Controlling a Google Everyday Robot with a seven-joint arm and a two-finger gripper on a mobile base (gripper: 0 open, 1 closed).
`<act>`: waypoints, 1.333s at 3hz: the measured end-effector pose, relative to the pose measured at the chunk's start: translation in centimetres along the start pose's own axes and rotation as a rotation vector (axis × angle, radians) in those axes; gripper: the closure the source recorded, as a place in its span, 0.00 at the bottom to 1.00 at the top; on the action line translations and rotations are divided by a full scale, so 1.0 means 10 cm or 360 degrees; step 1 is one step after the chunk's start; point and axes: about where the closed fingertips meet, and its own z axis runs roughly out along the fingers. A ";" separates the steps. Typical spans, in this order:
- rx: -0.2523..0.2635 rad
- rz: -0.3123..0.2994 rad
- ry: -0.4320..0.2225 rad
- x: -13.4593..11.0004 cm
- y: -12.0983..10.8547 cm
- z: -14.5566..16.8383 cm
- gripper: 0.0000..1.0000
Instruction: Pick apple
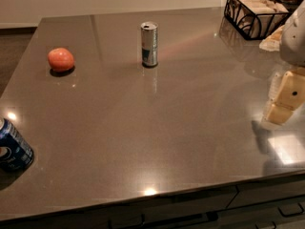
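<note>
The apple (61,59) is a small round orange-red fruit lying on the brown-grey countertop (143,142) at the far left. My gripper (285,98) hangs over the right edge of the counter, cream-coloured, far to the right of the apple and nothing shows in it. The arm's white body (295,37) rises above it at the right border.
A slim silver can (149,44) stands upright at the back centre. A dark blue soda can (13,145) stands at the left front edge, partly cut off. A black wire basket (255,11) with packets sits at the back right corner. Drawer fronts (267,206) run below the front edge.
</note>
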 end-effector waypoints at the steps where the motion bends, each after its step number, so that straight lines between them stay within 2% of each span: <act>1: 0.0000 0.0000 0.0000 0.00 0.00 0.00 0.00; 2: 0.0012 -0.0024 -0.0087 -0.19 -0.08 0.05 0.00; 3: 0.0016 -0.0081 -0.0182 -0.63 -0.22 0.28 0.00; 4: 0.0004 -0.0124 -0.0299 -1.21 -0.33 0.58 0.00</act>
